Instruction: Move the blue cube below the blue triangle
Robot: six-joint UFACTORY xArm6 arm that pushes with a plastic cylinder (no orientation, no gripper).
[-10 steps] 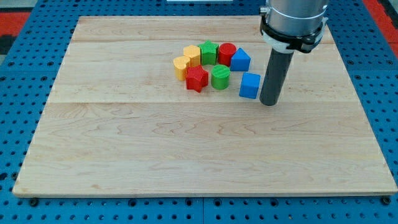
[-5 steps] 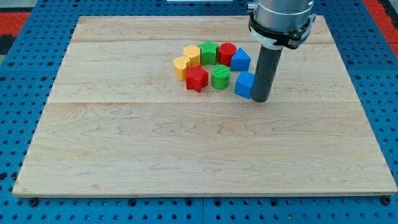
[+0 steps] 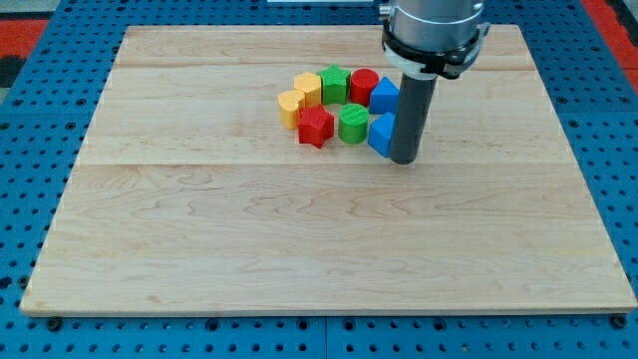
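The blue cube (image 3: 380,133) sits on the wooden board (image 3: 319,239), just below the blue triangle (image 3: 384,95) and right of the green cylinder (image 3: 353,123). My tip (image 3: 403,160) touches the cube's right side, and the rod hides part of the cube and the triangle's right edge.
A tight cluster lies left of the blue blocks: a red cylinder (image 3: 363,85), a green block (image 3: 334,83), two yellow blocks (image 3: 307,88) (image 3: 290,107) and a red star-shaped block (image 3: 315,127). Blue pegboard (image 3: 30,150) surrounds the board.
My tip has moved left, pushing the blue cube left until it sits next to the green cylinder, under the blue triangle.
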